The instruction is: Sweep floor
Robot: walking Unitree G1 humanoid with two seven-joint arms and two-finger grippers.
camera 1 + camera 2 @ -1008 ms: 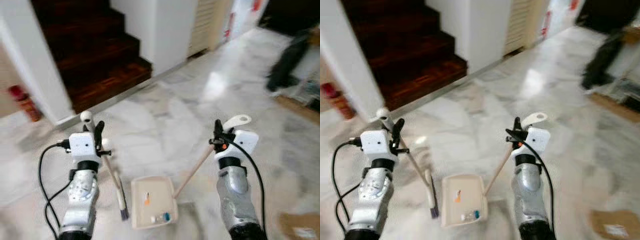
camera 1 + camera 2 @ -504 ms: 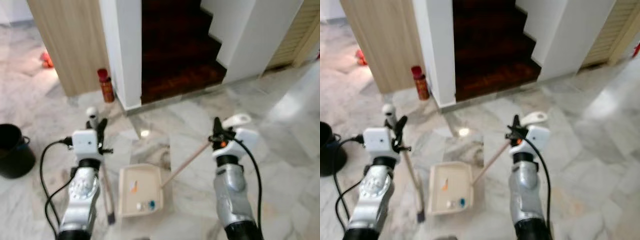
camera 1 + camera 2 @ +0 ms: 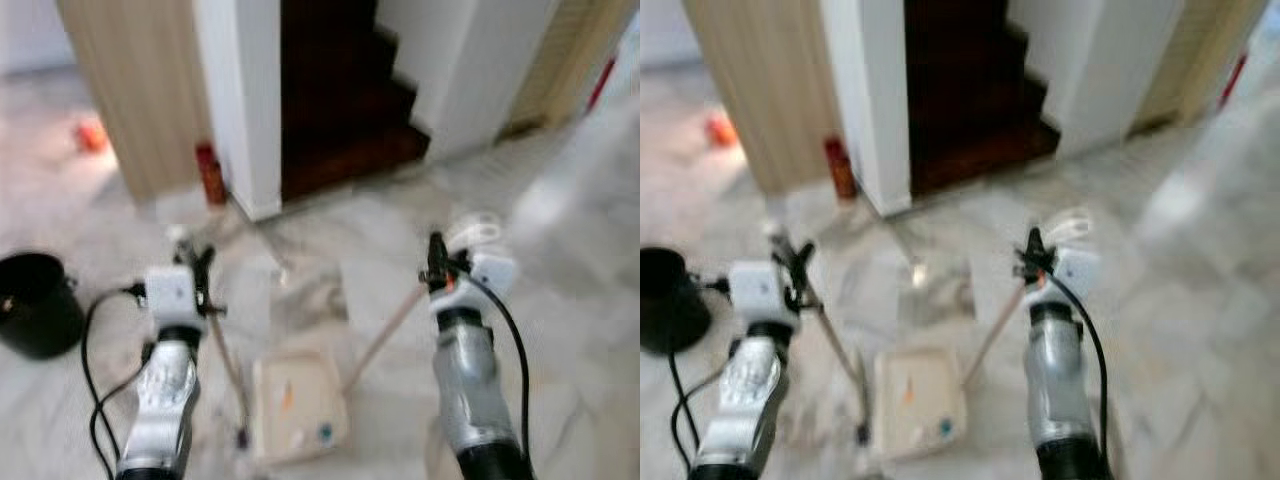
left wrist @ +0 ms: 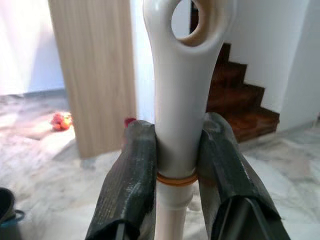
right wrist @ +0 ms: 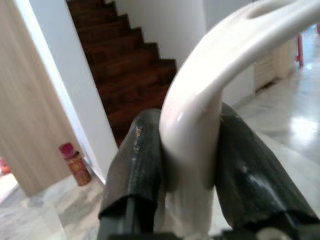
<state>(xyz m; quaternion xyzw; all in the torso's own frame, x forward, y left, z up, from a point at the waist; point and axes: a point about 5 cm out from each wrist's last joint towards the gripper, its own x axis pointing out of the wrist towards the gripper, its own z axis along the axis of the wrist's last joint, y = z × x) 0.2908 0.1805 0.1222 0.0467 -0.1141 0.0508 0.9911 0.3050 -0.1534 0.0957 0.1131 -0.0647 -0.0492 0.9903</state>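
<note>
Jaws on both grippers are clamped on handles. On the robot's left, the left gripper [image 4: 175,170] squeezes the pale handle of a small broom [image 3: 228,362] between its two black fingers [image 4: 131,180], just below the handle's hanging loop. The broom slants down to dark bristles near the marble floor [image 3: 330,250]. On the robot's right, the right gripper [image 5: 192,165] grips the curved white top of the dustpan [image 3: 300,405] handle, whose wooden stick angles down and leftward to the pan. The cream pan is held just above the floor between the two silver arms, just beside the broom's bristles, with a few small bits in it, one orange and one blue. Both head views are blurred. Ahead stands a white pillar [image 3: 240,100] beside a wooden panel [image 3: 140,90], with a small red canister [image 3: 210,172] at its foot. Dark wooden stairs [image 3: 340,100] rise behind the pillar. A black bucket [image 3: 35,305] sits on the floor far to the left.
</note>
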